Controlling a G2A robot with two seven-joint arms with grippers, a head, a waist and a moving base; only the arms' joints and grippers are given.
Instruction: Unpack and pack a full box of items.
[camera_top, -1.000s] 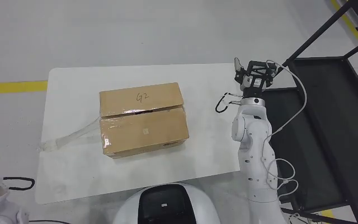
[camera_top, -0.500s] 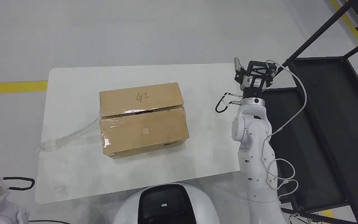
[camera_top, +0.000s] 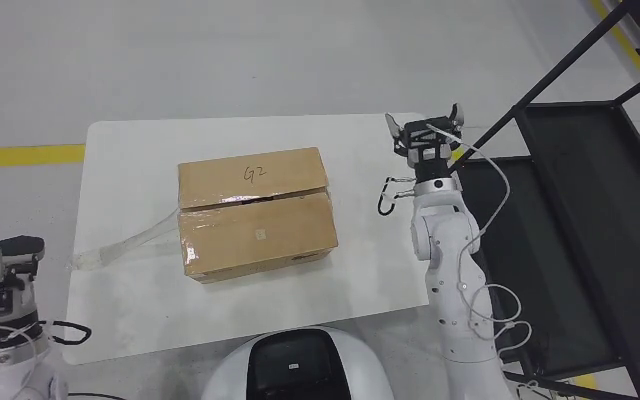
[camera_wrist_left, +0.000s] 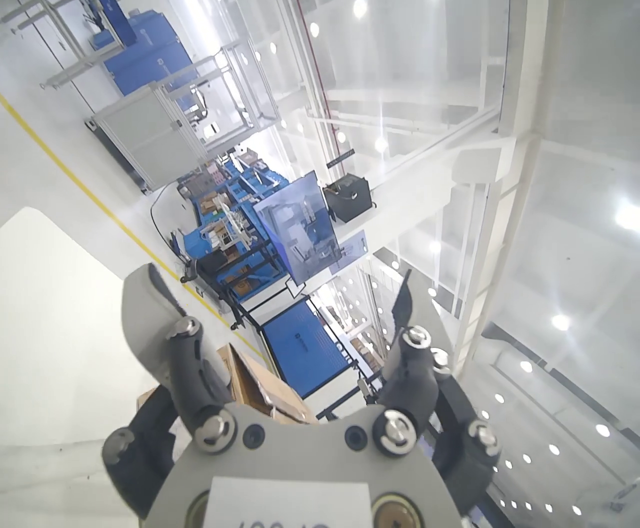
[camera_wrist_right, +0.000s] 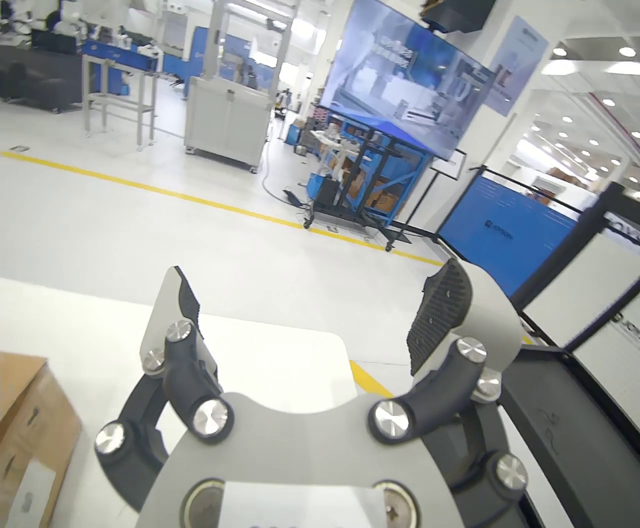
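Note:
A closed cardboard box (camera_top: 255, 212), taped along its middle seam and marked by hand on top, lies in the middle of the white table (camera_top: 360, 250). My right gripper (camera_top: 426, 132) is over the table's far right corner, to the right of the box, open with nothing between its fingers. In the right wrist view the open gripper (camera_wrist_right: 312, 305) looks past the table corner (camera_wrist_right: 280, 350), with the box (camera_wrist_right: 25, 415) at the side. My left gripper (camera_top: 18, 252) is off the table's near left corner. In its own view it (camera_wrist_left: 277, 305) is open, empty and tilted up toward the ceiling.
A clear plastic strip (camera_top: 120, 245) trails from the box to the table's left edge. A black metal rack (camera_top: 570, 210) stands close against the table's right side. A black cable loop (camera_top: 390, 195) hangs off the right arm.
The right gripper has shifted left, further over the table, and turned. The left arm has come into the top view at the near left corner.

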